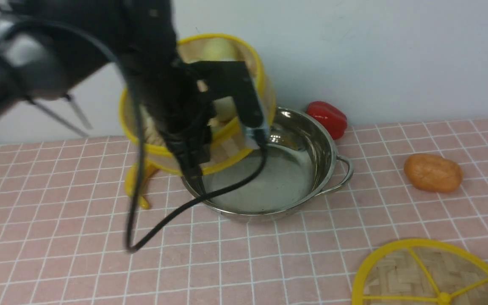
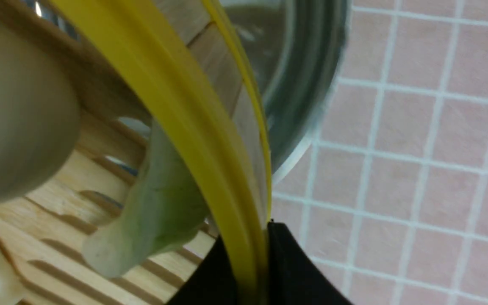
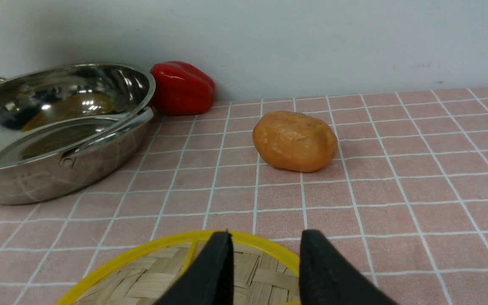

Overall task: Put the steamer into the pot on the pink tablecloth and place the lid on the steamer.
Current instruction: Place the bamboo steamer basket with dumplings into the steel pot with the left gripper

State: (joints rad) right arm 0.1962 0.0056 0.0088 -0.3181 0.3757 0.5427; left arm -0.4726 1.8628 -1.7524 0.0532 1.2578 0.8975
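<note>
Left gripper (image 2: 252, 254) clamps steamer (image 2: 176, 97) rim between its fingers (image 2: 288, 271) above pot (image 1: 278, 182); right gripper (image 3: 266, 239) parted over lid (image 3: 151, 275).

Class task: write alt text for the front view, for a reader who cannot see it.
The left gripper holds the steamer by its rim, steeply tilted, at the left edge of the pot on the pink tablecloth. The lid lies flat at the near right corner, with a red pepper and an orange lump farther back.

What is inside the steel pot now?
The pot shows only a bare shiny bottom. The tilted steamer, clamped in the left gripper, hides its far left part.
</note>
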